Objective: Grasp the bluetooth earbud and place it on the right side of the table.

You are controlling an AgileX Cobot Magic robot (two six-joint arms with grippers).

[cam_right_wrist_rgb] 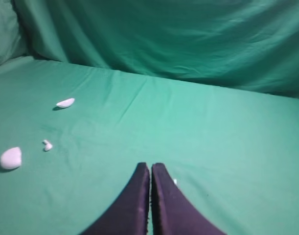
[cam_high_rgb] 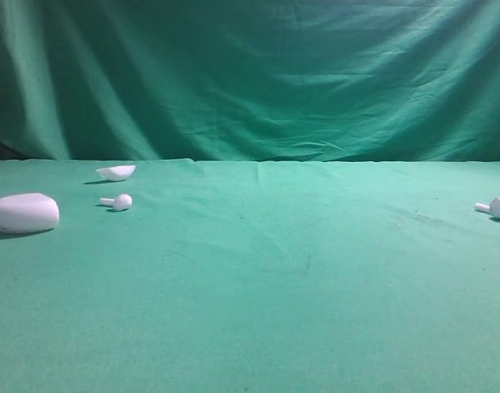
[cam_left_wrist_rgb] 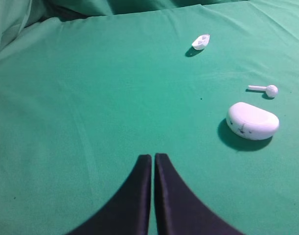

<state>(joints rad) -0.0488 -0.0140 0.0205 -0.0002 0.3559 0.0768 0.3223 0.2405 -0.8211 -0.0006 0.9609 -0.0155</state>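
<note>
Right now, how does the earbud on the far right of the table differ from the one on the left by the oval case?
The bluetooth earbud lies alone near the table's right edge; the twin earbud lies on the left, between the oval case and a small white shell-like piece. The right one's head shows a greyish patch; the left one's looks plain white. Both are tiny, white, lying with stems pointing left.

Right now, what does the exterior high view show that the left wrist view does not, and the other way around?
Only the exterior high view shows the bluetooth earbud, lying alone at the far right of the table. Only the left wrist view shows the left gripper, its dark fingers pressed together with nothing between them. Both show the oval case, the other earbud and a small white shell-like piece.
</note>
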